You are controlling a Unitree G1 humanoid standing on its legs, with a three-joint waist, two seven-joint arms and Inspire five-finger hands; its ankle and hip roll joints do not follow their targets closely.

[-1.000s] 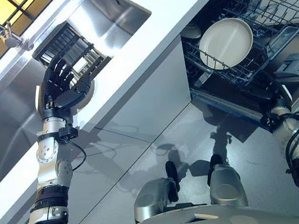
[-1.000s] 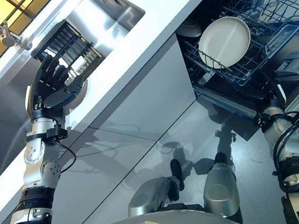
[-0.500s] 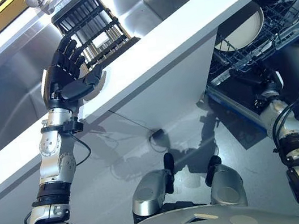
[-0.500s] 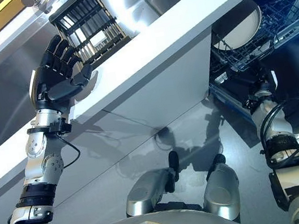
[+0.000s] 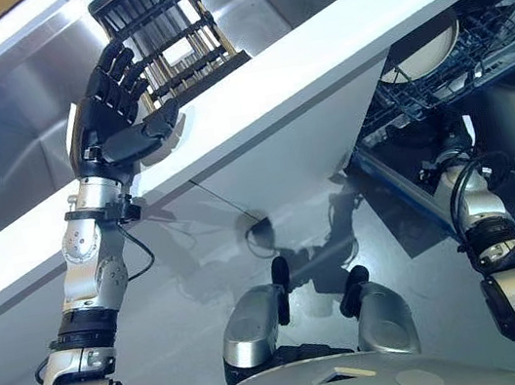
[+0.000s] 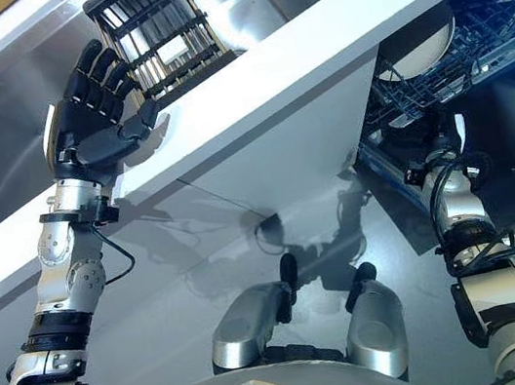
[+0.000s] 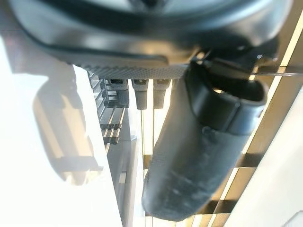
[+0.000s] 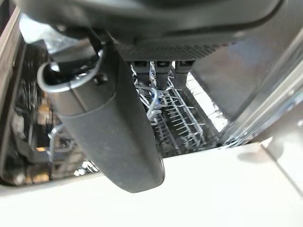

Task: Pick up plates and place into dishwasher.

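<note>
Upper left: left hand spread, grasping nothing, just below the sink's dish rack; right: white plate already racked in the dishwasher, right hand's state hidden.

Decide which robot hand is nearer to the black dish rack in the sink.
Left. The left robot hand is raised right beside the dish rack at the sink's edge; the right robot hand is far off, under the dishwasher's basket.
</note>
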